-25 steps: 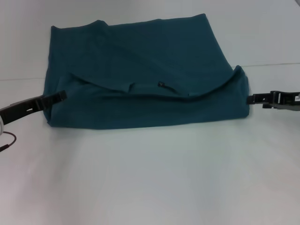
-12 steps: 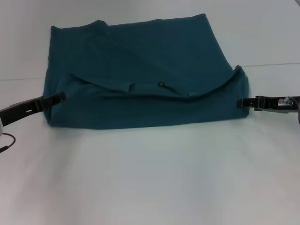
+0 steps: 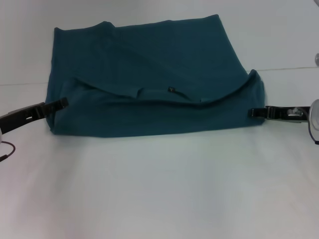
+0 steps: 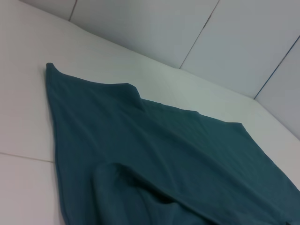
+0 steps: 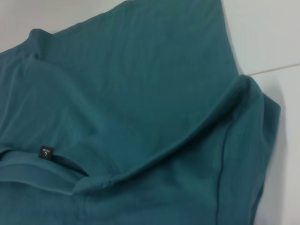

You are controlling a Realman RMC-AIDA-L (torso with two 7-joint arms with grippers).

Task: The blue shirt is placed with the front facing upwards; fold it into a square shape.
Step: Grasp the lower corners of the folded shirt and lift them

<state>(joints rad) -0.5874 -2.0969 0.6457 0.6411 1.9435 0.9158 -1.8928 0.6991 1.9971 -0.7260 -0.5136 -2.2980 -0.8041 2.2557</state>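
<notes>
While the blue shirt [image 3: 149, 84] lies folded on the white desk [image 3: 159, 189], the left gripper [image 3: 64, 102] touches its 9 o'clock edge, the right gripper [image 3: 253, 112] its 3 o'clock edge; whether either pair of jaws grips cloth cannot be told.

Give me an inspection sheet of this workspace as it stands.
Surface: white table, a thin seam line across it.
Job's things: blue shirt lies partly folded, near part doubled over; collar with small dark label showing.
Clutter: nothing seen.
Grippers: left gripper at the shirt's left edge; right gripper at its right edge.
Cables: thin dark cable by the left arm.
Surroundings: pale panelled wall behind the table.
</notes>
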